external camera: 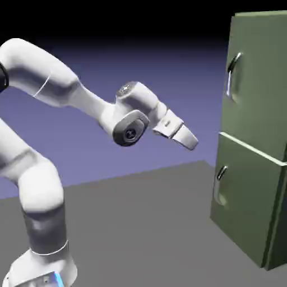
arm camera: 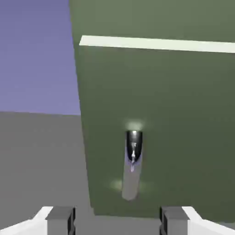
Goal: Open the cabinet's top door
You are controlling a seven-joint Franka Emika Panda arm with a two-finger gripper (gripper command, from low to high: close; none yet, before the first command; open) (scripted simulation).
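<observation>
As we look from the exterior view's left, we see our white arm (external camera: 42, 70) reaching across, its gripper (arm camera: 118, 221) tilted down, fingers spread apart and holding nothing. Well apart from it, at right, we see the green cabinet (external camera: 246, 204), its top door (external camera: 258, 84) closed above the lower door (external camera: 246, 190), each with a silver handle (external camera: 231, 75).
</observation>
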